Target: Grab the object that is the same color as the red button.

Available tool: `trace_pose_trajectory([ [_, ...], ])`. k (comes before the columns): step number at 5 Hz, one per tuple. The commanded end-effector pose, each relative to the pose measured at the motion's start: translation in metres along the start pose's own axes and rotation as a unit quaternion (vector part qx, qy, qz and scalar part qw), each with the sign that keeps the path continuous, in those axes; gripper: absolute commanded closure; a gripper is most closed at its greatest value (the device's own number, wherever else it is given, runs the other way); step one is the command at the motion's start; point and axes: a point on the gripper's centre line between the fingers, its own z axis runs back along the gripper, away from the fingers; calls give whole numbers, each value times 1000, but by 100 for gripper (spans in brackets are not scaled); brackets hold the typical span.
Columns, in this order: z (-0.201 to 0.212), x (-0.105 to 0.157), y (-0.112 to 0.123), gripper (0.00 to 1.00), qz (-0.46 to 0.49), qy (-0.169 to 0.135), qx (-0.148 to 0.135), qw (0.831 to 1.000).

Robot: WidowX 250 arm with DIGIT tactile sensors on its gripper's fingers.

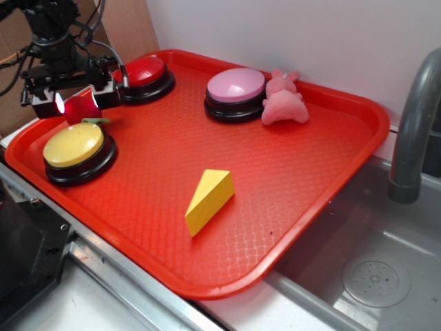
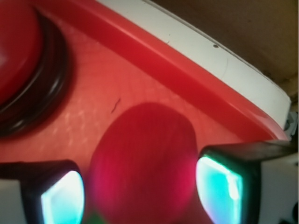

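The object, a small round red toy fruit [image 1: 83, 105] with a green leaf, sits between my gripper's [image 1: 79, 107] two fingers at the tray's far left, just above the yellow button. In the wrist view the fruit [image 2: 145, 154] fills the gap between the glowing pads [image 2: 219, 186], and the gripper [image 2: 140, 191] is shut on it. The red button [image 1: 143, 71], a glossy dome on a black base, stands just right of the gripper at the back; its edge [image 2: 18, 51] shows at the wrist view's upper left.
A red tray [image 1: 310, 207] holds everything. On it are a yellow button [image 1: 72, 146], a pink button [image 1: 236, 86], a pink plush animal [image 1: 282, 100] and a yellow wedge [image 1: 209, 200]. The tray rim [image 2: 154, 60] runs close behind the gripper. A sink [image 1: 372, 276] and faucet [image 1: 413, 117] lie to the right.
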Motion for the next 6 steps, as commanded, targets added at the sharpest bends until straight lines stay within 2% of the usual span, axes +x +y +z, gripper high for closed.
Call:
trace_pose_trajectory([
  [1,-2,9,3,58,14,-23,-7,1000],
  [2,-2,7,3,100,12,-22,-13,1000],
  [3,6,6,3,100,0,-27,-26,999],
  [4,34,4,-4,100,-18,-53,-25,998],
  [5,78,-9,-22,100,-81,-52,-75,993],
  [6,125,-39,-37,100,-192,-17,-139,971],
])
